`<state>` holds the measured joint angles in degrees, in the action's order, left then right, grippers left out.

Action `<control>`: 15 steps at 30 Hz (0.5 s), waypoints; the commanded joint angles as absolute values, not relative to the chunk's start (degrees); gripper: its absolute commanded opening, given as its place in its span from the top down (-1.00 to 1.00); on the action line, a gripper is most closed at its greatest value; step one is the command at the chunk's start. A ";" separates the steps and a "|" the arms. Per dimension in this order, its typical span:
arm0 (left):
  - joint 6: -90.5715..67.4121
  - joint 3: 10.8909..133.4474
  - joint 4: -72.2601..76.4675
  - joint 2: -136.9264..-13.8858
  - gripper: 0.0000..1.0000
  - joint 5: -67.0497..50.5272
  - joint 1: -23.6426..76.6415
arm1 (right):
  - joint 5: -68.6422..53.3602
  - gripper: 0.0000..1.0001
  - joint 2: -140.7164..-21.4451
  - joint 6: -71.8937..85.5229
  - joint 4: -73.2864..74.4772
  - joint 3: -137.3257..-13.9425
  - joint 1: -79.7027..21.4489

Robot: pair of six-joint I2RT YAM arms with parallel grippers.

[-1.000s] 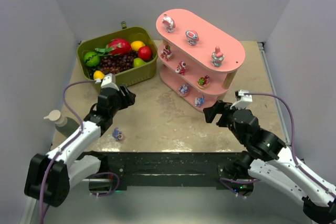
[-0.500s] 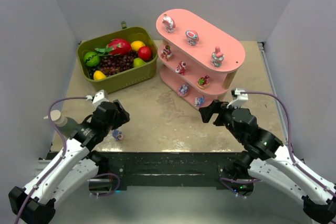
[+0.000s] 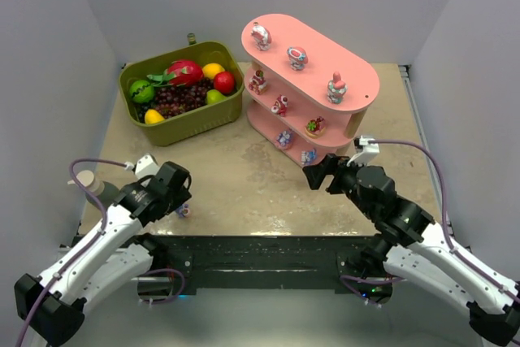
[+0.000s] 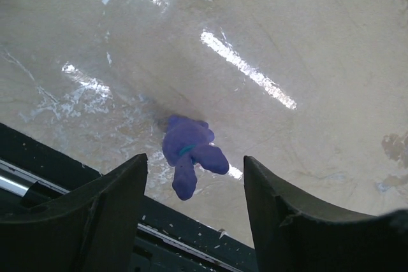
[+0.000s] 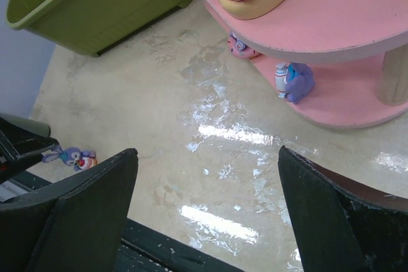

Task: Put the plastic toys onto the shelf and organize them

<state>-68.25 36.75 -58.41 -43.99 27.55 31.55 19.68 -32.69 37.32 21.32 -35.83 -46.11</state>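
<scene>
Hovering low over the near-left corner of the counter (image 3: 252, 180), the left fingers (image 4: 118, 199) stand partly open and hold nothing. Seen from the left wrist, a small bunny toy (image 4: 189, 157) lies on the counter straight below the gap between them, close to the dark front edge. It is glossy blue-purple plastic, rounded, with two ears pointing toward that edge. Its long axis appears to run along the gap, so the fingers would likely close across its narrower width. The left arm is far nearer to it. The right fingers (image 5: 89, 205) are spread wide and empty, near the foot of the shelf (image 3: 361, 91), well apart from the bunny. The shelf is pink, with three long oval boards on pale wooden posts, and eight small shiny figurines (image 3: 297, 57) stand on its tiers. An olive-green basket (image 3: 195, 125) of plastic fruit sits just left of the shelf.
</scene>
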 commanded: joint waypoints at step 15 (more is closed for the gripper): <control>-65.04 37.45 -54.94 -53.17 0.24 24.53 32.25 | 18.90 -0.90 -34.28 37.44 15.82 -33.66 -45.97</control>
